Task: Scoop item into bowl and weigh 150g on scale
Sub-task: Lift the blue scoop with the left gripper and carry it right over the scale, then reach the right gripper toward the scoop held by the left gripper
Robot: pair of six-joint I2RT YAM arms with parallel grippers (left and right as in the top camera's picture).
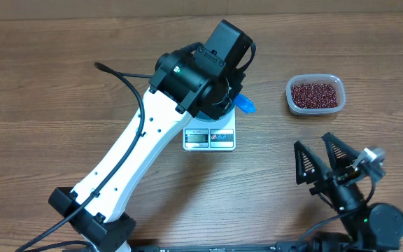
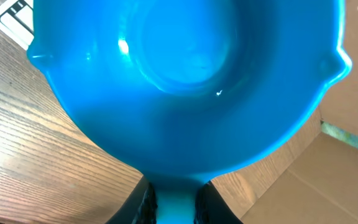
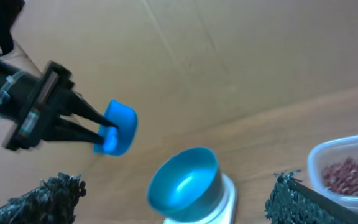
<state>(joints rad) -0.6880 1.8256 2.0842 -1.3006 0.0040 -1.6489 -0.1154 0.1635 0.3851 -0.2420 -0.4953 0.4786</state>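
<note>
Blue scoop [image 3: 120,127]: we are seeing the left jaws clamping its handle and holding it raised, close to the teal bowl [image 3: 182,180]. Bowl is sitting on the white scale [image 1: 210,138], mid-counter [image 1: 47,105]. Beans [image 1: 315,94] are lying in the clear tub [image 1: 290,98], well right of the scale. We are marking the right jaws as standing wide apart, gripping nothing, on the robot's near right.

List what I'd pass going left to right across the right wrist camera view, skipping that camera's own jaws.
left gripper, shut on the blue scoop → teal bowl → clear tub holding the beans. The scale sits under the bowl, so I leave it out of the order.
</note>
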